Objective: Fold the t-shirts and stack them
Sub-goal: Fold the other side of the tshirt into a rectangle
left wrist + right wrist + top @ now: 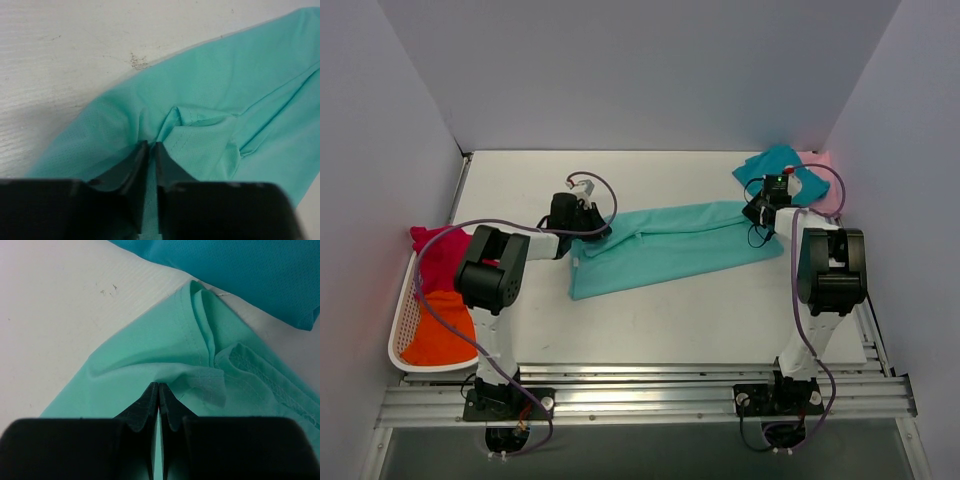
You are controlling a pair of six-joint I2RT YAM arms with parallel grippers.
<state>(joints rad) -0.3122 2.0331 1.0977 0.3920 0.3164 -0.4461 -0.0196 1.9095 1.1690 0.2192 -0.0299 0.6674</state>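
- White mesh basket point(394, 345): at the tabletop's left edge, near the front.
- Tabletop point(670, 330): white, with small dark scuffs point(137, 61) and specks point(107, 289).
- Aluminium rails point(650, 400): along the near edge.
- Pale walls point(640, 70): on three sides.

Bright even light, soft shadows, blurred foregrounds

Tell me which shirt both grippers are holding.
The light mint-green t-shirt, stretched between the left gripper and right gripper; the teal shirt, magenta shirt and orange shirt lie ungripped.
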